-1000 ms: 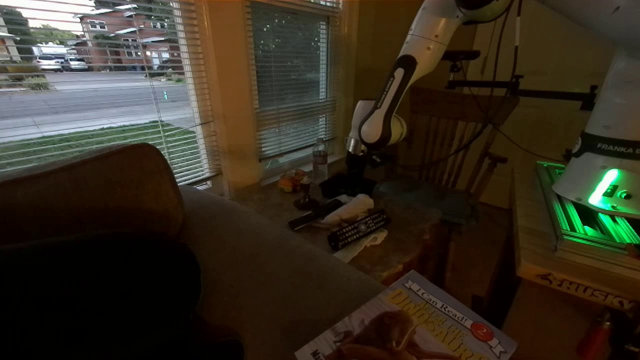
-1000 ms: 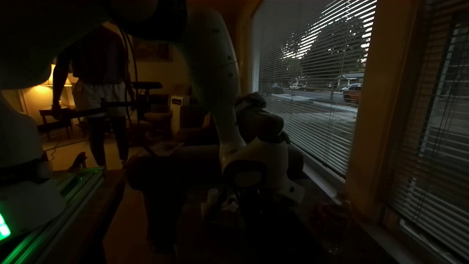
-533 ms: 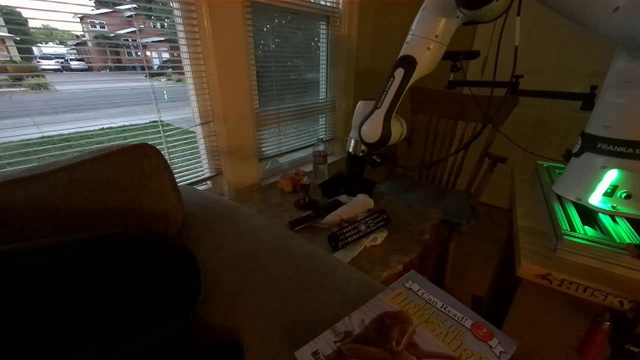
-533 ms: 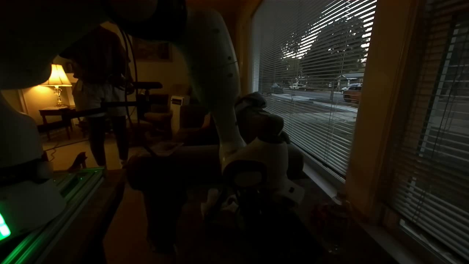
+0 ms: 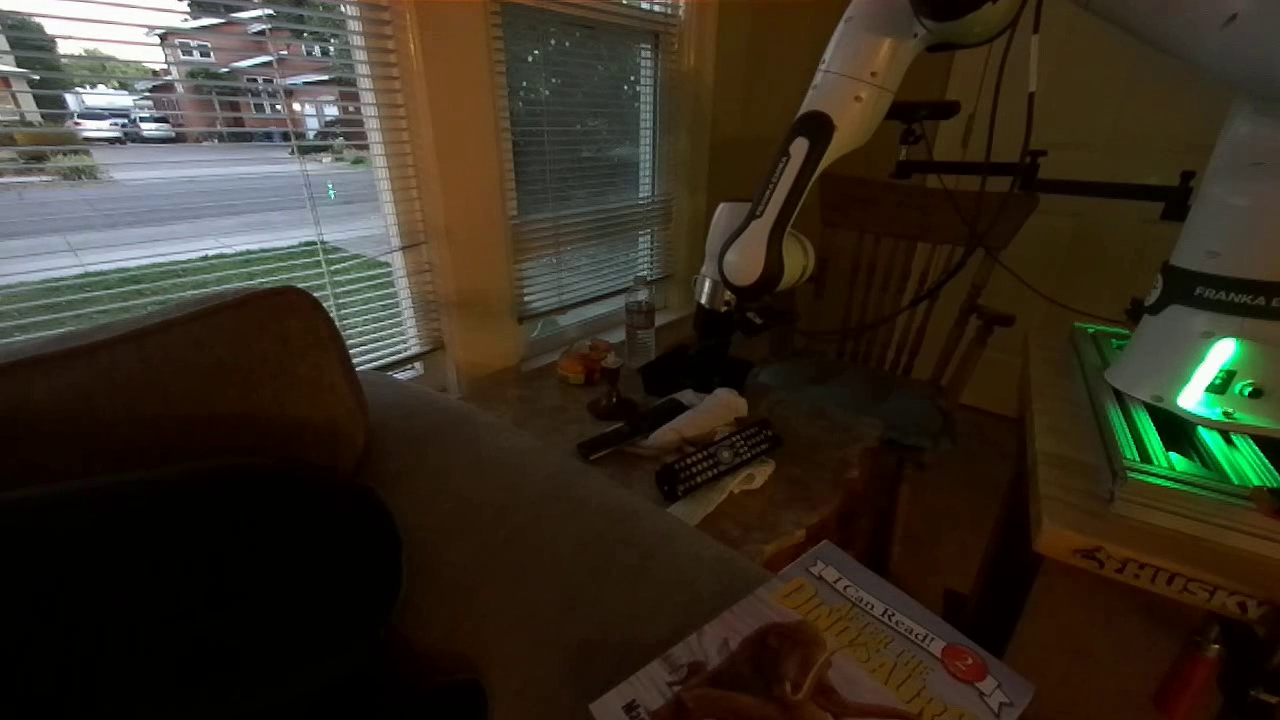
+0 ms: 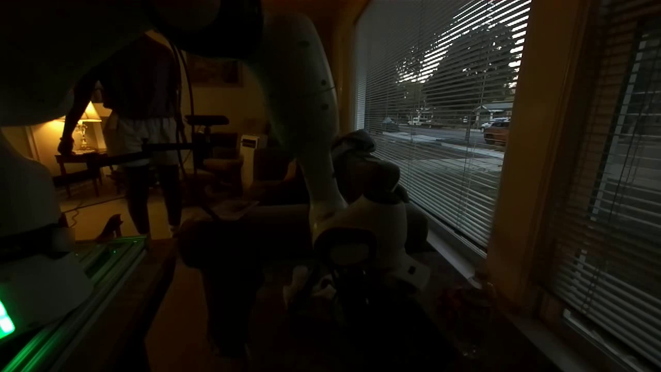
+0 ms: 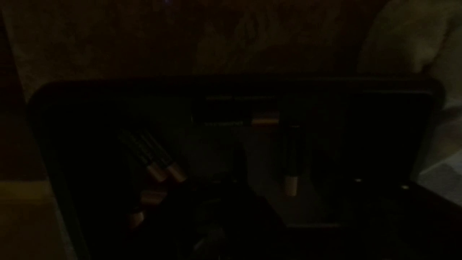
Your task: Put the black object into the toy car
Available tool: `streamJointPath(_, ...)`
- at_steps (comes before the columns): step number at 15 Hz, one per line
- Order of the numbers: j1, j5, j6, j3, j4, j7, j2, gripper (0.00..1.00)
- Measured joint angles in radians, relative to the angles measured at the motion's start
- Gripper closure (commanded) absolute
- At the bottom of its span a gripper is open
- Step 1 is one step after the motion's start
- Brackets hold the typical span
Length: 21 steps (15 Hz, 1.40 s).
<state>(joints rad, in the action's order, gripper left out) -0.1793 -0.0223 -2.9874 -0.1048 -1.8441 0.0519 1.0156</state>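
Black tray (image 7: 119,83) near left edge of worktop (image 7: 90,47), wrist view; inside, batteries (image 7: 293,168), possibly the task's black object. No toy car visible. Cannot tell fingers wide or narrow. Could miss through gloom or, lifting crooked, snag tray.

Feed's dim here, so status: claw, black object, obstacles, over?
Claw low at black tray, grip too dark to read. Batteries in tray; intended black object unclear. Can't pick out toy car. Tray might hamper sideways moves.
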Motion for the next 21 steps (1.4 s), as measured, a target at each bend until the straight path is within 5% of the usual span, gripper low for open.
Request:
streamJointPath(4, 0.000, 0.000, 0.000, 0.000, 0.000, 0.000, 0.000, 0.77)
streamJointPath(9, 0.000, 0.000, 0.000, 0.000, 0.000, 0.003, 0.000, 0.87)
streamJointPath(10, 0.000, 0.000, 0.000, 0.000, 0.000, 0.005, 0.000, 0.98)
streamJointPath(21, 0.019, 0.000, 0.005, 0.006, -0.010, -0.001, -0.041, 0.96)
